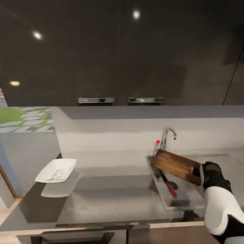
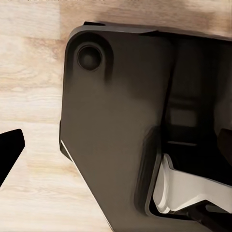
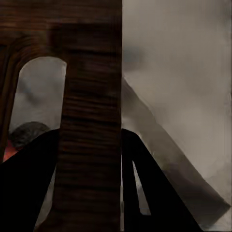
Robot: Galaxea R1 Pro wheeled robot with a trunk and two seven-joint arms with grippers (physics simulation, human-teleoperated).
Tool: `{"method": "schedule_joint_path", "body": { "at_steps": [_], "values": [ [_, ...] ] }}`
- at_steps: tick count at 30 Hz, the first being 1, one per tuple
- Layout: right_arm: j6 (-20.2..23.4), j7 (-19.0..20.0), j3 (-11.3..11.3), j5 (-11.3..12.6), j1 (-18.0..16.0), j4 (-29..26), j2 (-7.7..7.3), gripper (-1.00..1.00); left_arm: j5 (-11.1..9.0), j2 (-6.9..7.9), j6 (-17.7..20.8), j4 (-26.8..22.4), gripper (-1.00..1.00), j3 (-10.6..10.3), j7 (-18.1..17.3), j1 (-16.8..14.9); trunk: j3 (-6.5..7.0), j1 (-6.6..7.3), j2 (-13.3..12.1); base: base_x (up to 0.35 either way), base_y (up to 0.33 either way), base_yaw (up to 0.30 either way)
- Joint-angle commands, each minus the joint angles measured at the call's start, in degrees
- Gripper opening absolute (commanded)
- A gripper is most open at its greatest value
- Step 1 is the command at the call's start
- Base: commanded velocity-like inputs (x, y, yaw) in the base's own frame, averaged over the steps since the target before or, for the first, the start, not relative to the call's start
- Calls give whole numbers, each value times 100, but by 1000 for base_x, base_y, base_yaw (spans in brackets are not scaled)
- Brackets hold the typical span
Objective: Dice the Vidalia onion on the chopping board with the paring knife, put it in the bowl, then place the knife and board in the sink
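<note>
The brown chopping board (image 1: pixel 176 166) slants over the sink (image 1: pixel 184 201) at the counter's right, its handle end clamped in my right gripper (image 1: pixel 198 171). The right wrist view has the board's handle bar (image 3: pixel 92 121) between the dark fingers (image 3: pixel 145 183), with the basin below. The paring knife (image 1: pixel 169 185) lies in the basin beside the round drain, red handle toward me. A white bowl (image 1: pixel 57 169) holding pale diced onion (image 1: pixel 54 175) sits at the countertop's left end. My left gripper (image 2: pixel 116 145) hangs open over the robot's base and wood floor.
A chrome tap (image 1: pixel 168 135) with a red knob stands just behind the board. Dark wall cabinets (image 1: pixel 118 54) hang low over the grey countertop (image 1: pixel 112 189). The counter ends just left of the bowl.
</note>
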State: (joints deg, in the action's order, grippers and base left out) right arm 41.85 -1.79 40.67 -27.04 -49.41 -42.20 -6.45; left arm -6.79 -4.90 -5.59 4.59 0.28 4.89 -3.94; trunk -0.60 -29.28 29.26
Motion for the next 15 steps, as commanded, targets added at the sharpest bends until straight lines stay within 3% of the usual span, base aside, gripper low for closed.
{"method": "schedule_joint_path", "body": {
  "at_steps": [1,4,7,11,15],
  "values": [
    [-49,-209,411,-66,-5,8,-10,-100,-50,-2,-46,25,100,0,3,-8,-6,-2,8,-1,-1,0],
    [-205,-591,1023,-33,-6,24,3,-100,-50,-2,-47,25,100,4,-4,-4,-6,-2,8,0,0,0],
    [-231,-731,1295,-31,-5,29,114,-100,-50,5,-48,25,100,7,-5,-7,-6,-2,8,0,0,0],
    [-459,-1482,1912,-24,-7,16,496,-100,-50,7,-51,19,100,7,1,-8,-6,-2,8,0,0,0],
    [-1137,-2569,2114,47,-7,18,923,-100,-53,7,-62,13,100,13,3,-7,-6,-2,8,0,0,0]
  ]
}}
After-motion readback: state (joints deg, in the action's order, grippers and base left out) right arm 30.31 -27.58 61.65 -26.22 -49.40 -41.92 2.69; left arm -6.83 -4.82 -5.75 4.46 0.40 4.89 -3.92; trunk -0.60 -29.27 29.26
